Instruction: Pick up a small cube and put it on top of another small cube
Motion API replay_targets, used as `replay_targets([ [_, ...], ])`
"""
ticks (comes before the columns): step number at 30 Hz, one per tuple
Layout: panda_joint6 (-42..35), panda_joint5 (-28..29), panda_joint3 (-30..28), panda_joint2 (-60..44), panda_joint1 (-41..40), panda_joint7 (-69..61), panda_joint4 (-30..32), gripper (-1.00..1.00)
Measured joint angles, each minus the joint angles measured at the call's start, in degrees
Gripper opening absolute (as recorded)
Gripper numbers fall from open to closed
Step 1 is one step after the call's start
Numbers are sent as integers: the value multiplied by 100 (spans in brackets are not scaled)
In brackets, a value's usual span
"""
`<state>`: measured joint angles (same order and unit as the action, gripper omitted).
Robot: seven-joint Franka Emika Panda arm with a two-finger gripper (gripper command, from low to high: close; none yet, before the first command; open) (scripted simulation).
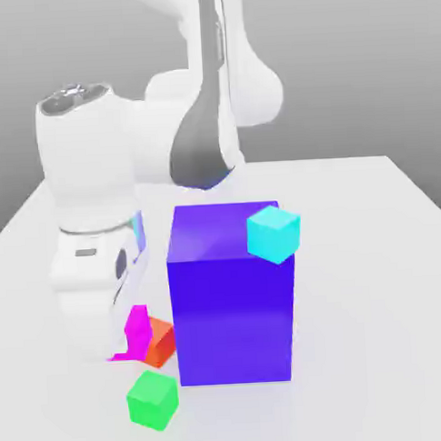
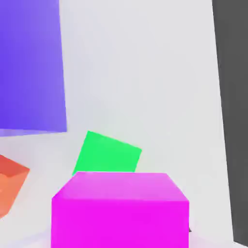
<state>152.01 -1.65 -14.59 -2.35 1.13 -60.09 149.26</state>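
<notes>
The small magenta-pink cube (image 1: 137,330) sits low by the table, tight against the white hand of my arm (image 1: 87,299). In the hand view the magenta cube (image 2: 120,209) looms very close to the camera. The orange-red cube (image 1: 160,344) lies right beside it, on the exterior view's right, just left of the big block. I cannot tell whether the two cubes touch, or whether the magenta one rests on the table. In the hand view, one corner of the orange-red cube (image 2: 10,186) shows at the edge.
A tall purple-blue block (image 1: 233,296) stands just to the exterior view's right of both cubes. A cyan cube (image 1: 274,234) is at its upper right corner. A green cube (image 1: 152,399) lies on the white table (image 1: 376,343) nearer the camera, also seen as the green cube (image 2: 109,154).
</notes>
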Motion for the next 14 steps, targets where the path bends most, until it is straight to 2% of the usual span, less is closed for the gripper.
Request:
replay_targets([
  [5,390,-111,36,-368,-12,-97,-2,-100],
  [11,891,-567,265,-979,-173,-429,-22,-100],
  [12,941,-627,296,-1045,-196,-472,-23,100],
  [14,941,-627,296,-1045,-198,-472,-23,100],
])
